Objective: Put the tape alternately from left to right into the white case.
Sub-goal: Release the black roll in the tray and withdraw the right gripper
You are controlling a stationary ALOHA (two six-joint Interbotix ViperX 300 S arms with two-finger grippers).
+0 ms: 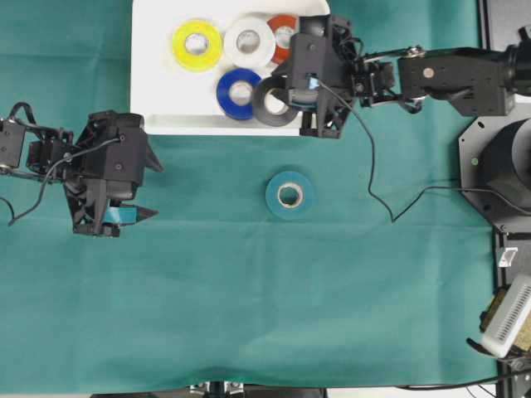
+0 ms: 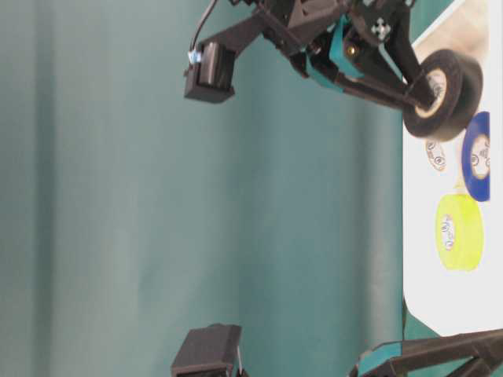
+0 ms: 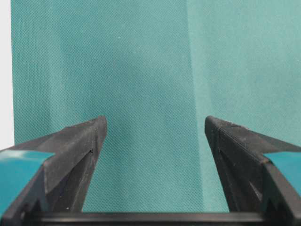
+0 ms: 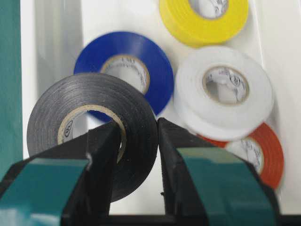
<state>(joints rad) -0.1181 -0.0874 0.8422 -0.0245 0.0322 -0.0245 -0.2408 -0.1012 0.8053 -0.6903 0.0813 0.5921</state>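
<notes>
My right gripper (image 4: 138, 127) is shut on the black tape roll (image 4: 91, 129), one finger through its core and one outside. It holds the roll (image 1: 274, 102) above the near right part of the white case (image 1: 158, 91). Inside the case lie the yellow roll (image 1: 197, 44), the white roll (image 1: 249, 41), the red roll (image 1: 282, 33) half hidden under the arm, and the blue roll (image 1: 238, 93). The teal roll (image 1: 289, 195) lies flat on the green cloth below the case. My left gripper (image 1: 149, 189) is open and empty over the cloth at the left, jaws wide (image 3: 155, 125).
A green cloth (image 1: 249, 307) covers the table. Black robot bases and a white device (image 1: 508, 315) stand along the right edge. A cable (image 1: 373, 178) trails from the right arm across the cloth.
</notes>
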